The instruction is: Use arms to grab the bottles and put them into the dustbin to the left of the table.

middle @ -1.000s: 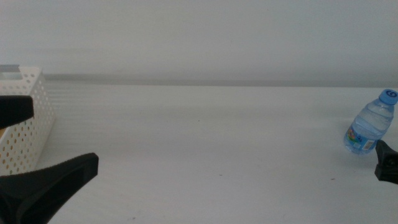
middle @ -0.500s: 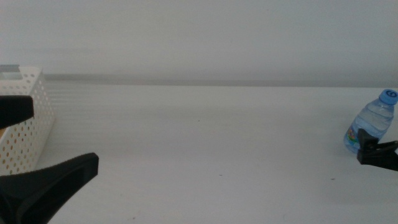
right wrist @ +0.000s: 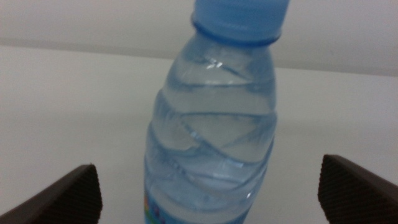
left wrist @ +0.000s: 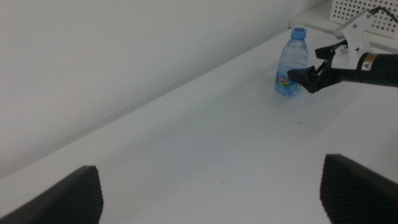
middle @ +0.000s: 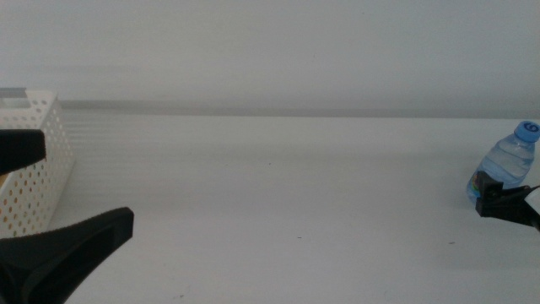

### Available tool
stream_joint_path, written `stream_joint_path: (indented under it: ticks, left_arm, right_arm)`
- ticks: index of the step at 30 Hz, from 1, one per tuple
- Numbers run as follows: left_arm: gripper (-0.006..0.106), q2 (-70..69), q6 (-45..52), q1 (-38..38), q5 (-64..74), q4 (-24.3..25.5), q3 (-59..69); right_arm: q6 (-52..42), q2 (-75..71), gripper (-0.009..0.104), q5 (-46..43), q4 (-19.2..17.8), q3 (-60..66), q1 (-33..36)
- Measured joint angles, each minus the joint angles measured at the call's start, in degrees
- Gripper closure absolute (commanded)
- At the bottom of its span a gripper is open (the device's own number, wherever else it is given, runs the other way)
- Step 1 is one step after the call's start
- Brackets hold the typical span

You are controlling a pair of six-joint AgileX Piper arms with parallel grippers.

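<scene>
A small clear water bottle [middle: 504,169] with a blue cap stands upright at the table's far right. My right gripper [middle: 493,201] is low at its base and open. In the right wrist view the bottle [right wrist: 214,124] fills the space between the two spread jaws of the right gripper [right wrist: 210,196], and no contact shows. The left wrist view shows the same bottle [left wrist: 290,62] with the right gripper [left wrist: 306,76] against its lower part. My left gripper [middle: 84,186] hangs open at the near left, beside the white perforated dustbin [middle: 38,173], holding nothing.
The white table [middle: 278,186] stretches bare between the dustbin and the bottle, with a white wall behind. In the left wrist view another white perforated basket [left wrist: 360,9] shows beyond the right arm.
The right gripper has come in from the right edge toward the bottle, and its tips now sit at the bottle's base. The left gripper and the bottle have stayed put.
</scene>
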Motion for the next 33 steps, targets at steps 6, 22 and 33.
stream_joint_path:
  ticks: [6, 22, 33]
  left_arm:
    - [0.007, 0.0, 0.0, 0.0, 0.0, 0.0, 0.0]
    - [0.007, 0.0, 0.0, 0.0, 0.0, 0.0, 0.0]
    - [0.007, 0.0, 0.0, 0.0, 0.0, 0.0, 0.0]
  right_arm:
    - [-0.1, 0.0, 0.002, 0.0, -0.3, -1.6, 0.0]
    - [-0.1, 7.9, 0.002, 0.0, -2.8, -8.4, 0.0]
    - [-0.1, 15.1, 0.002, 0.0, -3.3, -14.2, 1.6]
